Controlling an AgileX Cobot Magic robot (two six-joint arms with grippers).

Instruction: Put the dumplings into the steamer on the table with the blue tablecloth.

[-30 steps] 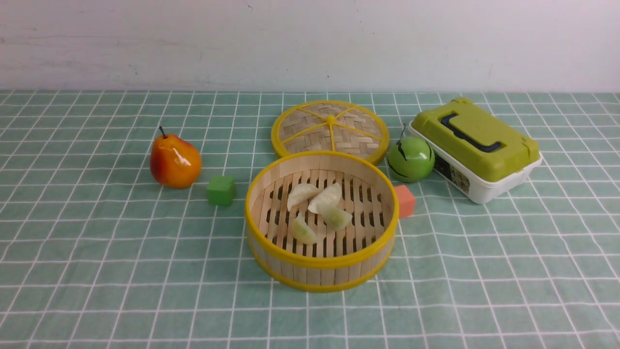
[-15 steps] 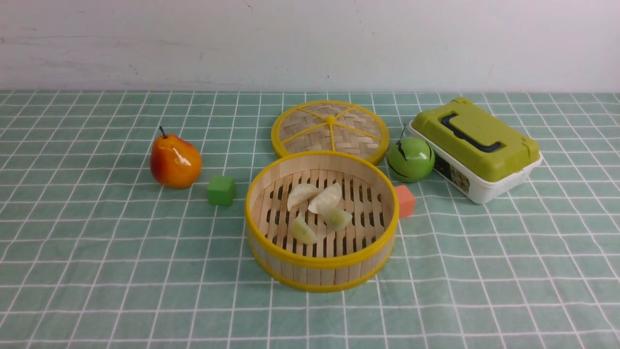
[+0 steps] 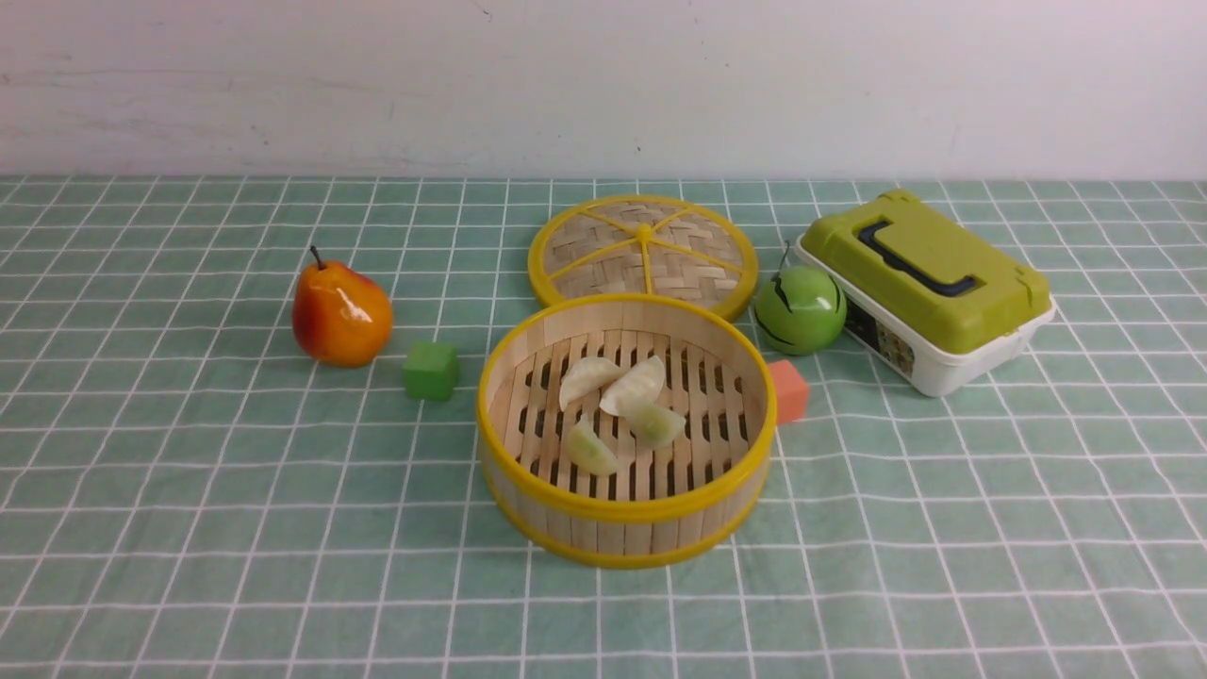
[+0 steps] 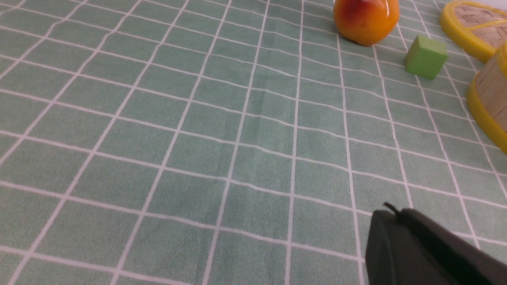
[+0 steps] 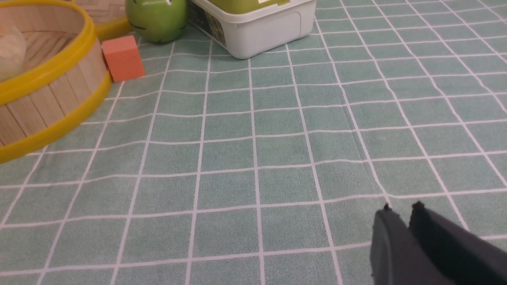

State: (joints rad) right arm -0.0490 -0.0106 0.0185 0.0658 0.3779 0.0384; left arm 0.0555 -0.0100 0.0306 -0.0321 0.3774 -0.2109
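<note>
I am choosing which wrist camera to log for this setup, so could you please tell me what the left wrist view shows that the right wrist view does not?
Only the left wrist view shows the pear, the green cube and the left gripper, its jaws shut and empty.

Only the right wrist view shows the orange cube, the green apple, the white box, a dumpling inside the steamer, and the right gripper, its jaws slightly parted and empty.

Both show the steamer, the woven lid and the blue tablecloth.
</note>
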